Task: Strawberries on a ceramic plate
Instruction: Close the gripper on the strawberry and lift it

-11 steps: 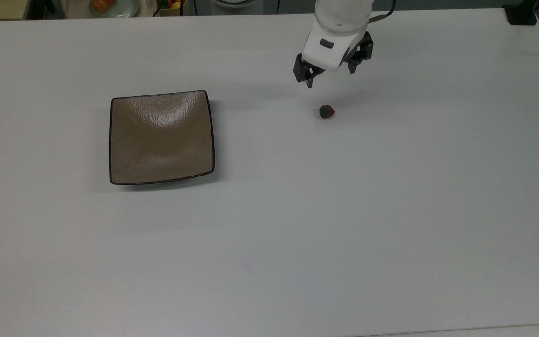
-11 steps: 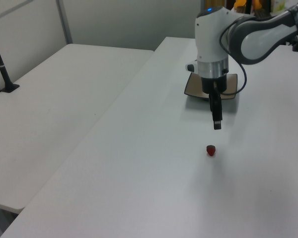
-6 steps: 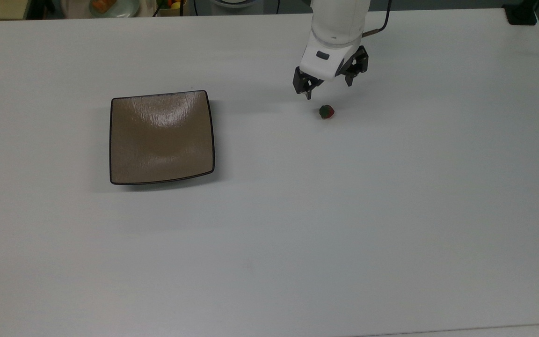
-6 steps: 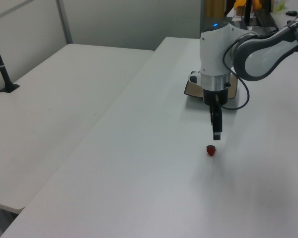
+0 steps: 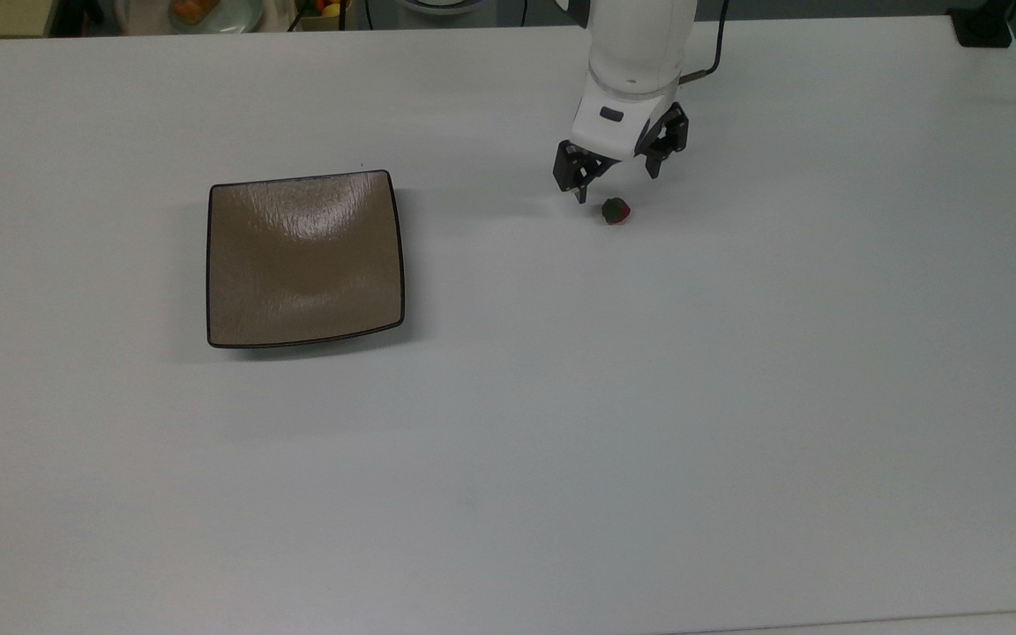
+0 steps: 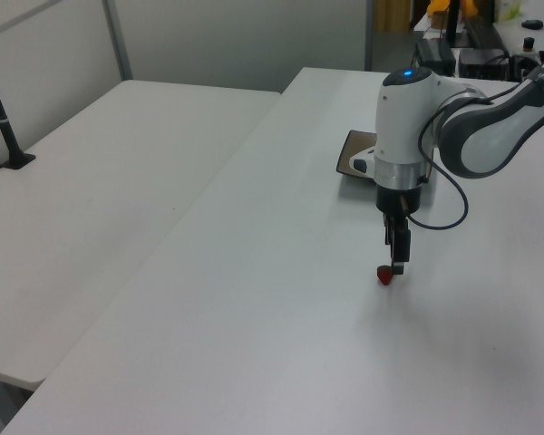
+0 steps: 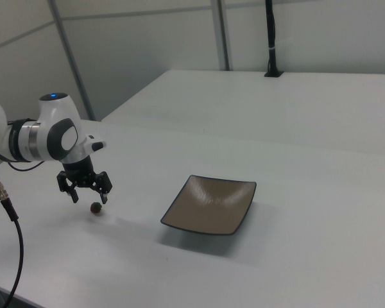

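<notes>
One small red strawberry (image 5: 616, 211) with a green top lies on the white table, far to the top view's right of the ceramic plate (image 5: 305, 260). That plate is square, glossy tan-brown with a dark rim, and holds nothing. My gripper (image 5: 616, 181) is open and hangs low over the strawberry. In the right view the strawberry (image 7: 97, 207) sits just under the spread gripper (image 7: 90, 197), with the plate (image 7: 208, 205) to the right view's right. In the left view the gripper (image 6: 398, 267) reaches down beside the strawberry (image 6: 384, 275), and the arm hides part of the plate (image 6: 356, 159).
A black post base (image 5: 984, 26) stands at the table's far corner on the top view's right. A second white table (image 6: 118, 181) adjoins on the left view's left. A cable (image 7: 6, 212) hangs from the arm.
The gripper has come down toward the strawberry and stayed open. The strawberry and the plate have not moved.
</notes>
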